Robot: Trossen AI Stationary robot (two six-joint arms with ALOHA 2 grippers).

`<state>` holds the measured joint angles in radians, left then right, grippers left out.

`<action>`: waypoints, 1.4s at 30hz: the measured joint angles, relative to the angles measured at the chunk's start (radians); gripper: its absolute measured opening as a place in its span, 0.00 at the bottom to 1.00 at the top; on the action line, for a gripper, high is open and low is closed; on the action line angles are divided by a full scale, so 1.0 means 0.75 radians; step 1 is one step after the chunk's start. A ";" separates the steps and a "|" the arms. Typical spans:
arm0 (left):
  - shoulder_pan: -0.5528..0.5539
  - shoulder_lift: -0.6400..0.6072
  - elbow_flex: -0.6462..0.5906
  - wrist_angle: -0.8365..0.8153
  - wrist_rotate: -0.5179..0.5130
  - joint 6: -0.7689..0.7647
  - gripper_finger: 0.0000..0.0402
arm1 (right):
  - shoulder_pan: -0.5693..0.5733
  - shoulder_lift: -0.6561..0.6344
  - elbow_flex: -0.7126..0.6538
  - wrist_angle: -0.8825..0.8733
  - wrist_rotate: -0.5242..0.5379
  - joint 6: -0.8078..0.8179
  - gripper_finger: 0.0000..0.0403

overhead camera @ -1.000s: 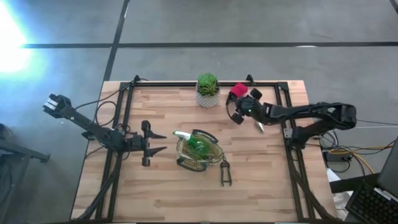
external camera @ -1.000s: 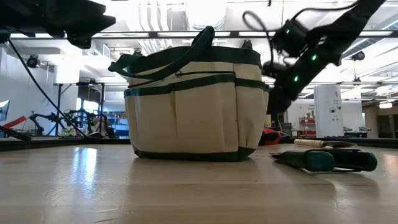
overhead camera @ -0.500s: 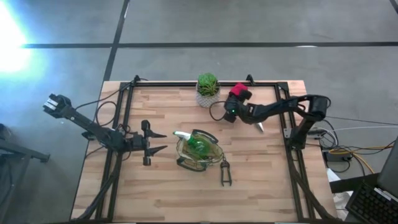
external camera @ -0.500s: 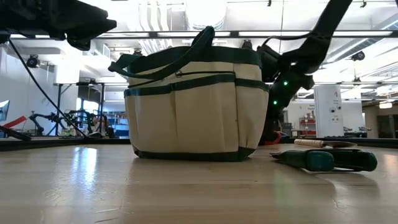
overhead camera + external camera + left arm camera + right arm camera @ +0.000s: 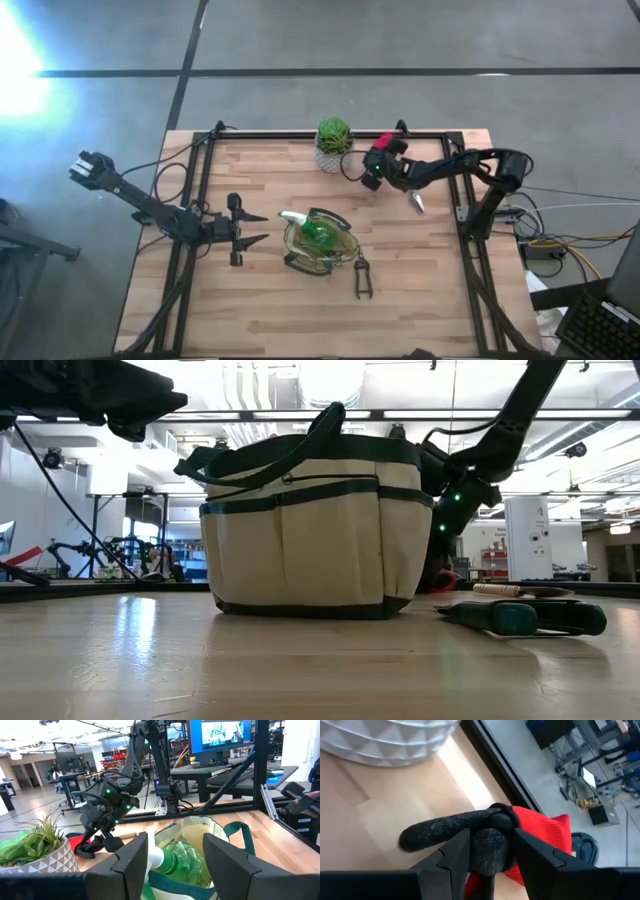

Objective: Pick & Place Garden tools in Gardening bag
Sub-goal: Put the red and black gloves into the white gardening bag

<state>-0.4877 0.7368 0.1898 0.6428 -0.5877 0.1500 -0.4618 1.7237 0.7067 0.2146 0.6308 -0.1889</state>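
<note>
The right gripper (image 5: 487, 851) has its fingers open around the red-and-black glove, not squeezing yet. The green spray bottle (image 5: 318, 236) sits in the bag (image 5: 300, 262); the pruners (image 5: 362, 277) and a trowel (image 5: 416, 203) wait outside.

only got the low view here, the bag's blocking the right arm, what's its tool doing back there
observer: The right tool is down at the red-and-black glove, with one finger on each side of its black part, close to the white plant pot.
operator: anything in the bag yet
observer: Yes, a green spray bottle lies inside the bag.
operator: and the left tool
observer: The left tool hangs open just left of the bag, holding nothing.
</note>
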 joint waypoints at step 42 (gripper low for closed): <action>0.001 -0.001 0.001 0.000 -0.001 0.004 0.48 | 0.237 -0.429 0.301 -0.884 -0.021 0.291 0.02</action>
<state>-0.4873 0.7364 0.1902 0.6430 -0.5883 0.1532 -0.2837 1.4021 0.9324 -0.4482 0.6149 0.0294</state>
